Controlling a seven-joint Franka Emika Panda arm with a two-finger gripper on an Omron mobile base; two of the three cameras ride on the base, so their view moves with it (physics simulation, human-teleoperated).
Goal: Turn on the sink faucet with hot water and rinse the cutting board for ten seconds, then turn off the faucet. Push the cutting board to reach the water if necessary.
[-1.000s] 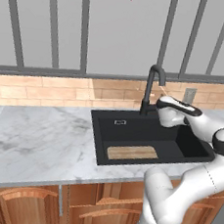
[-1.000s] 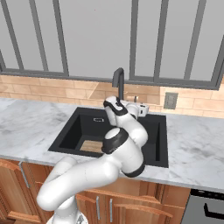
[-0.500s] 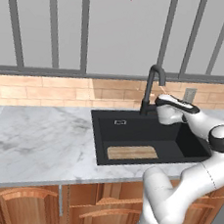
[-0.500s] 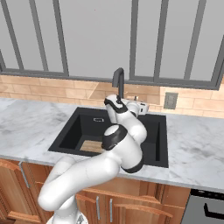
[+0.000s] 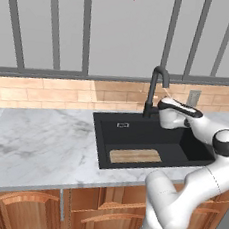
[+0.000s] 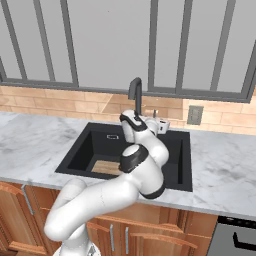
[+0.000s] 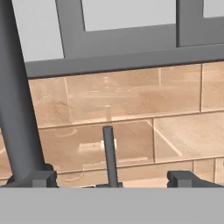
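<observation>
The black gooseneck sink faucet [image 5: 151, 93] stands behind the black sink [image 5: 184, 140], and no water runs from its spout. The tan cutting board [image 5: 134, 155] lies flat on the basin floor at the front left, left of the spout; the arm partly hides it in the right base view [image 6: 104, 166]. My gripper [image 5: 164, 102] hovers just right of the faucet, pointing at the back wall. In the hand view the gripper [image 7: 113, 179] is open. The thin lever [image 7: 109, 153] stands upright between its fingertips [image 7: 186, 178] without touching them. The faucet stem [image 7: 17, 109] rises at the left.
A marble counter [image 5: 38, 143] surrounds the sink, with a brick backsplash [image 5: 48, 91] and a window behind. A wall outlet [image 5: 193, 98] sits right of the faucet. Wooden cabinets [image 5: 25, 207] run below the counter.
The hand has shifted only slightly beside the faucet. The faucet and the cutting board stay where they were.
</observation>
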